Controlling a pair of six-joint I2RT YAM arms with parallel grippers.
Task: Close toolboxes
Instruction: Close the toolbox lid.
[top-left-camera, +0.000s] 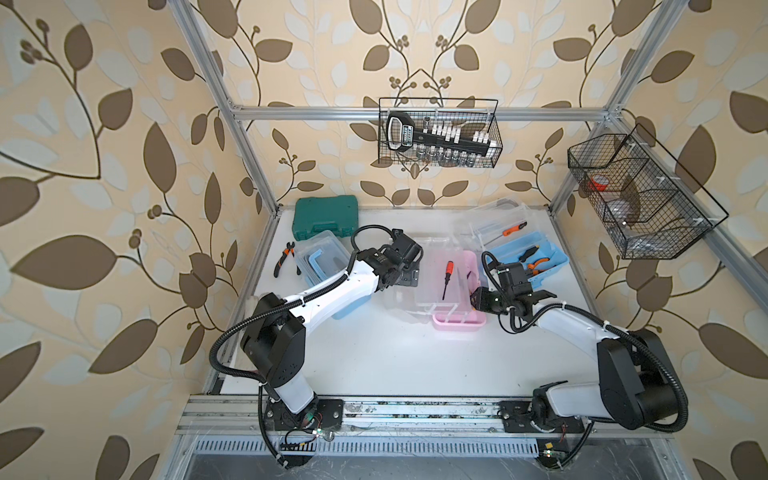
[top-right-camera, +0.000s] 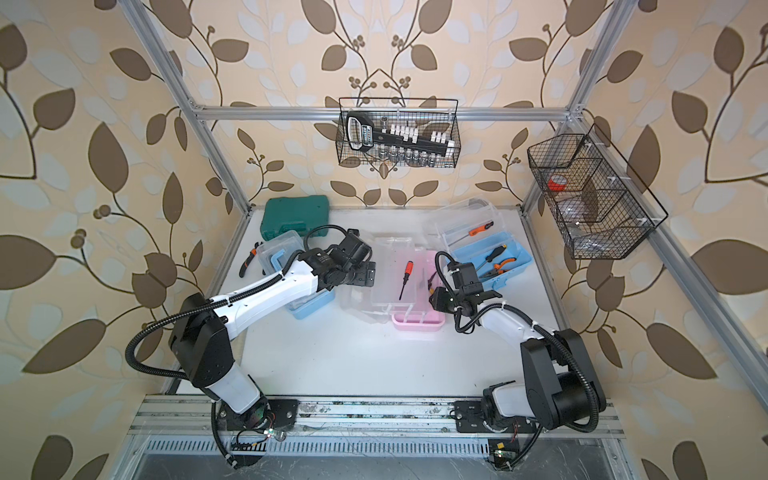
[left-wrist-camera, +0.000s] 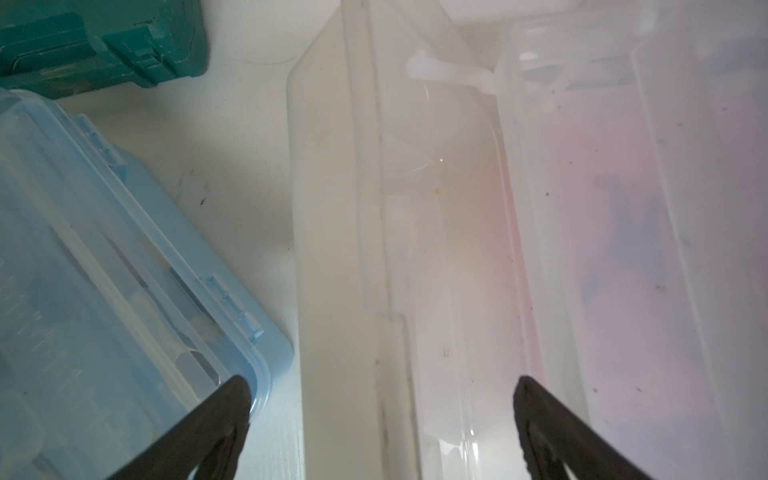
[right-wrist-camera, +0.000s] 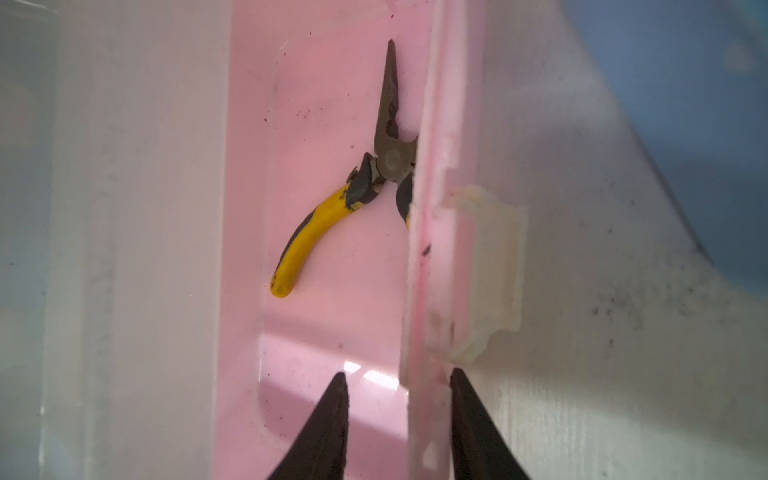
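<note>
Okay, right gripper (right-wrist-camera: 398, 374) first: its jaws stand only partly apart, straddling a long side wall of the pink toolbox (right-wrist-camera: 332, 104). One finger (right-wrist-camera: 473, 428) sits outside, right against that wall, just short of a whitish clip (right-wrist-camera: 490, 266). The other hangs inside the box with a strip of pink floor showing between it and the wall, so I call that loose, not clamped.

Left gripper (left-wrist-camera: 382, 386) is spread wide on the opposite side of the pink toolbox, over its clear lid (left-wrist-camera: 436, 208). The plastic runs between the two tips, and I can't tell whether either one touches it.

Now the views. The right wrist camera gives me the yellow-handled pliers (right-wrist-camera: 316, 237) lying on the pink floor, tucked against the straddled wall. The left wrist camera shows the closed blue toolbox (left-wrist-camera: 104, 249) just beside the lid. The dark green case (left-wrist-camera: 104, 37) lies beyond it.

Both top views add an orange-handled screwdriver (top-left-camera: 446, 284) lying on clear plastic over the pink toolbox. They also show the open blue toolbox (top-left-camera: 536, 257), tools inside, near the pink one on the right arm's side.
</note>
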